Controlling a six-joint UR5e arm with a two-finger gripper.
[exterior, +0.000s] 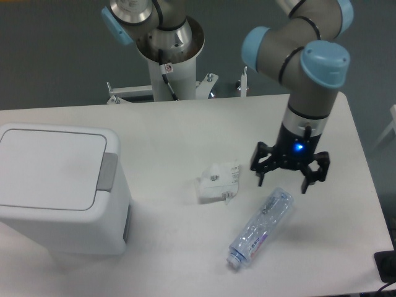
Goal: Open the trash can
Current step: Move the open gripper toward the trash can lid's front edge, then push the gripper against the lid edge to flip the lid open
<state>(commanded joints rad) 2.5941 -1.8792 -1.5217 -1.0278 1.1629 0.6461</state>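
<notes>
Nothing sat between my jaws: my gripper [289, 171] hung spread wide and empty above the surface [185, 133], just over the upper end of the bottle [261, 226]. The bin [59, 189] stood well apart at the far left edge, its lid [52, 168] flat and closed.

Getting there looked risky to me. A low sweep leftward could clip the bottle and send it rolling, or drag the packet [218, 182] that lay between me and the bin. Pressing off the grey button strip [108, 171] might only shove the light bin along.

Its shell was smooth white plastic, boxy with rounded corners; the bottle was clear and crinkled; the packet was crumpled white paper.
</notes>
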